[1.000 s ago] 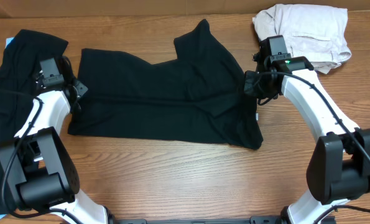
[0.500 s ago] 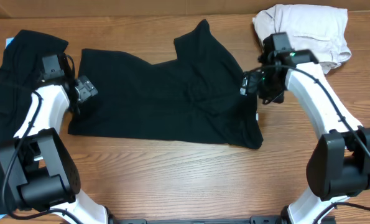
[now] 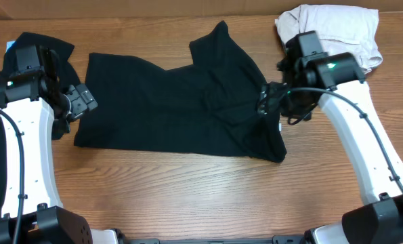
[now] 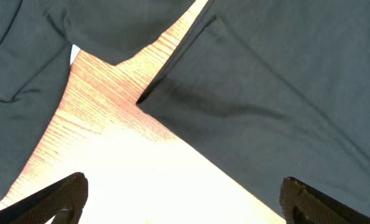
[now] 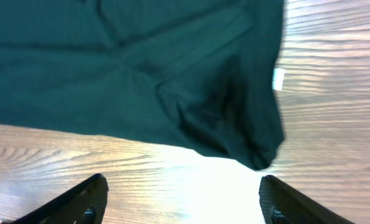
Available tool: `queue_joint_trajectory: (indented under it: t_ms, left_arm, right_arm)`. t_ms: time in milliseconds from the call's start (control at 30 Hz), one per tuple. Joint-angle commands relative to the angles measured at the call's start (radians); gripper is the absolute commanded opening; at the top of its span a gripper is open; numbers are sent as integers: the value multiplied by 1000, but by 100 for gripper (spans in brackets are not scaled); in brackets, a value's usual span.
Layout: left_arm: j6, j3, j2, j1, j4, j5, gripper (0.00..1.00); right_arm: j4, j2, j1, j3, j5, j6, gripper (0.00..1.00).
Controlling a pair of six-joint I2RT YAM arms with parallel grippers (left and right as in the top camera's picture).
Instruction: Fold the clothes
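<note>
Both arms are pulling back, having just let go of the large black soft-fabric short-sleeved T-shirt. The left gripper and right gripper are gaping empty, shirt lying flat between them, edges just ahead of each jaw pair, probably resetting for another fold.

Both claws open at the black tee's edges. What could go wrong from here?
1. The black tee lies skewed, its right corner bunched near the right claw; folding now would likely trap wrinkles.
2. The left claw hangs by the narrow gap between the tee and another black garment; it may pinch the wrong one.
3. The right arm may snag the beige cloth.
</note>
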Motion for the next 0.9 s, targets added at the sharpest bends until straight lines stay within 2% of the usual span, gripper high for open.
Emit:
queue_joint_trajectory:
  t_ms: [0,100,200,267,333,467,633,667,867]
  left_arm:
    - [22,-77,6,-4,16,-1,100]
    - [22,-189,6,-4,88,19,100]
    - [22,-307,6,-4,209,28,91]
    - [22,-372,6,-4,298,28,83]
    - [22,-434,7,-5,397,34,65]
    - [21,-534,24,-5,571,35,34]
    - [22,-597,76,-5,713,34,7]
    - [21,-597,92,-4,731,34,4]
    - [19,-597,189,-4,820,29,4]
  right_arm:
    - [49,-6,60,-105,-9,42,79]
    - [127,-6,99,-208,-9,77,77]
    - [209,-6,116,-291,-8,79,73]
    - [268,-6,116,-336,-8,79,67]
    - [336,-5,116,-381,-4,79,59]
    - [478,-5,116,-470,-5,80,23]
    - [580,-4,114,-555,-2,83,8]
    - [595,-4,111,-568,5,84,7]
    - [645,-4,64,-620,67,110,6]
